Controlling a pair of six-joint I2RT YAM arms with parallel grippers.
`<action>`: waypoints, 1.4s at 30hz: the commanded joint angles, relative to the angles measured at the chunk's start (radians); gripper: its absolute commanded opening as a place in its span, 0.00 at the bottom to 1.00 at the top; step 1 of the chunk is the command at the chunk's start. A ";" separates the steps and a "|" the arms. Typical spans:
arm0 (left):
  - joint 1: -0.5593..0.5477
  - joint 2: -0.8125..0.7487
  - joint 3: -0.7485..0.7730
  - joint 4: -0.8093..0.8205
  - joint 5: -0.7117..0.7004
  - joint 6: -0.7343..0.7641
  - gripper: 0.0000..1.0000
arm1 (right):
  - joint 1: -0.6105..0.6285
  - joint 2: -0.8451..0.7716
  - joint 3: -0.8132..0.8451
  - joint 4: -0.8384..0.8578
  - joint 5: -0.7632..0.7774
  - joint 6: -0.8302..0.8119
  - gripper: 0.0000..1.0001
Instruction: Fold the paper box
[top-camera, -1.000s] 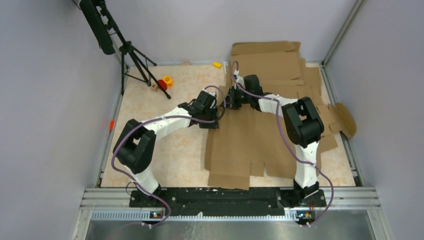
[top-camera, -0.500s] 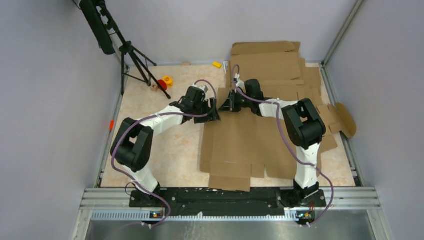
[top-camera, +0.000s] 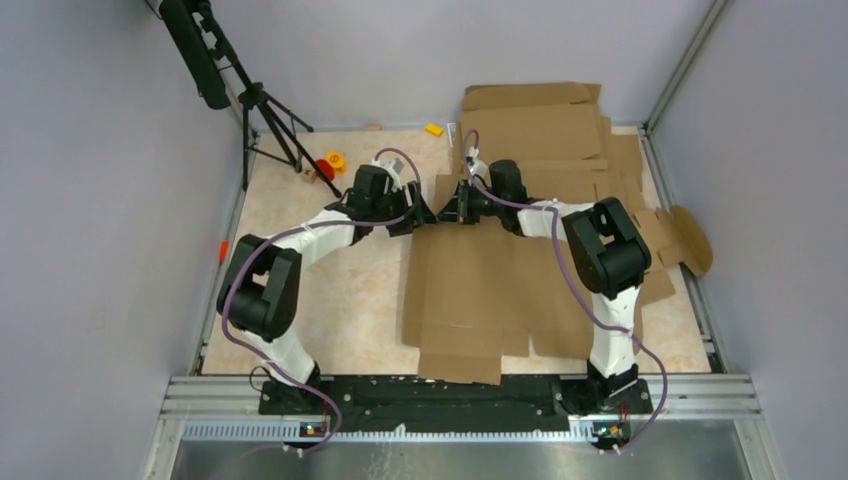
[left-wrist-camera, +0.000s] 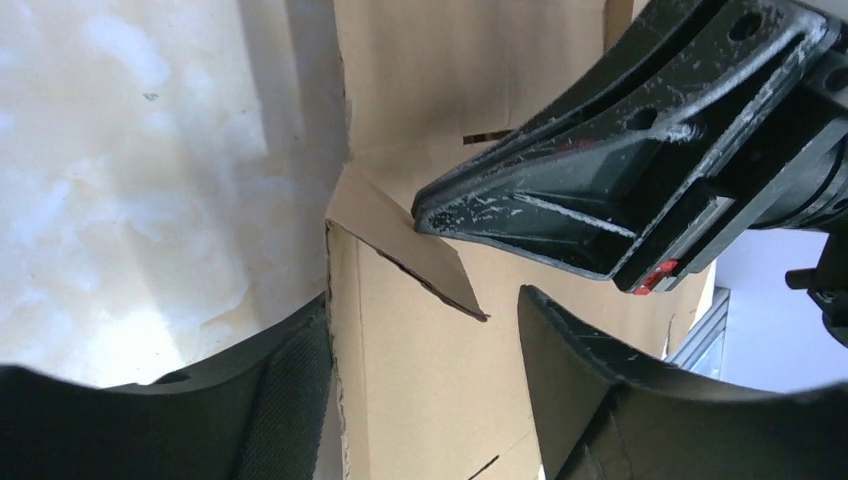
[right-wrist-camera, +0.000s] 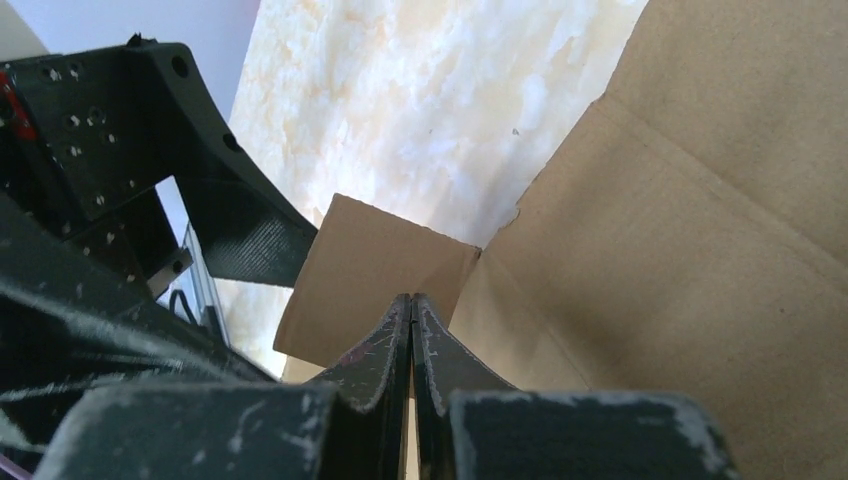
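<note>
The paper box lies flat as a big brown blank on the table between the arms. A small flap at its far left corner stands raised; it also shows as the flap in the right wrist view. My right gripper is shut, its tips resting against that flap with nothing visibly pinched. My left gripper hovers just left of the corner. It is open, with bare cardboard between its fingers. The right gripper points at it from across the flap.
A pile of other cardboard blanks covers the back right, with a round piece at the right edge. A black tripod stands at the back left. Near it lie small toys and a yellow block.
My left gripper has opened and moved a little toward the back of the table. The box has slid a little left. The right gripper has stayed shut at the flap.
</note>
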 joint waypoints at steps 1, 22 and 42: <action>0.025 0.026 0.020 0.071 0.050 -0.020 0.60 | 0.015 -0.033 0.000 0.056 -0.027 -0.003 0.00; 0.034 0.055 0.088 -0.102 -0.079 0.071 0.00 | 0.220 -0.472 -0.395 -0.052 0.307 -0.225 0.55; 0.035 0.081 0.121 -0.159 -0.082 0.075 0.00 | 0.796 -0.413 -0.377 -0.167 0.856 -0.529 0.95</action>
